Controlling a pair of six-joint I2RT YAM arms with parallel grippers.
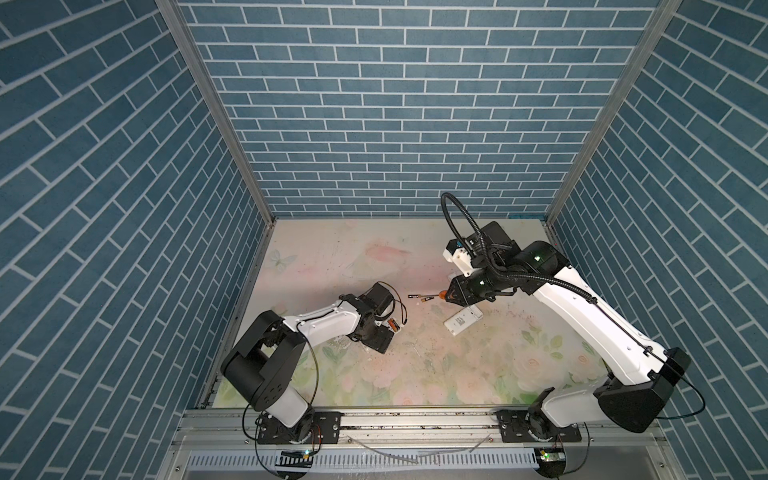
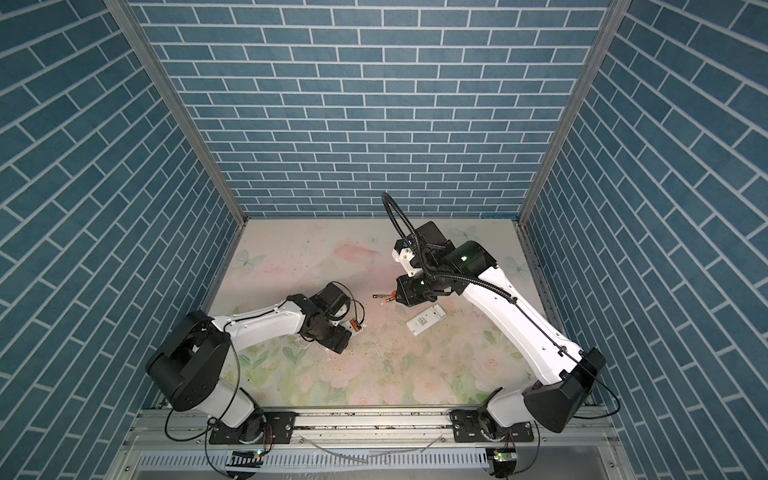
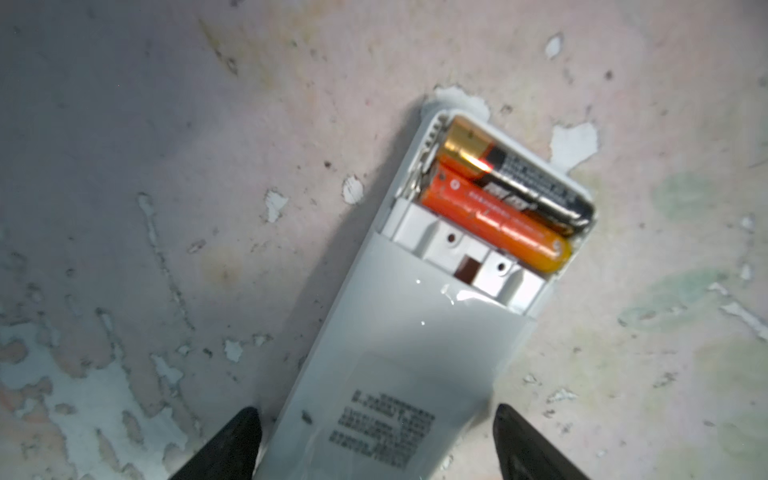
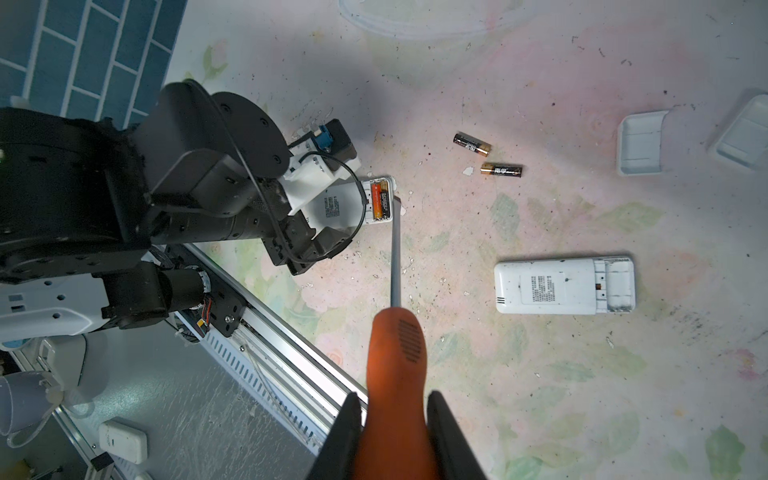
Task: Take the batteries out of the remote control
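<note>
The right hand (image 4: 395, 415) is closed round the fat, ribbed orange handle of the screwdriver (image 4: 397, 349), whose thin grey shaft points away from the fingers. The worktop (image 4: 540, 395) is a matt floral sheet, scuffed and flaking to white patches. Blue brick-pattern walls (image 1: 415, 104), seen whole only in the top views, close three sides. A ridged aluminium rail (image 4: 266, 328) edges the fourth.

The left hand (image 3: 376, 415) stands wide, with one black finger at each long side of the loaded remote (image 3: 395, 353), a smooth grey-white slab with printed text. The fingers do not press it yet. At the end farthest from that hand, its uncovered bay holds two batteries side by side: the orange battery (image 3: 494, 220) and the black battery (image 3: 523, 178), whose glossy gold end sits by a coil spring. Only the left wrist view gives that detail.

Near the right hand lies the empty remote (image 4: 552, 286), its bay bare. The right wrist view, unlike the left, takes in two white tray-like covers, the nearer cover (image 4: 640, 141) and the farther cover (image 4: 744, 133). A loose battery (image 4: 471, 143) and a second loose battery (image 4: 500, 169), both black and gold, lie between the hands with bare worktop around them.
</note>
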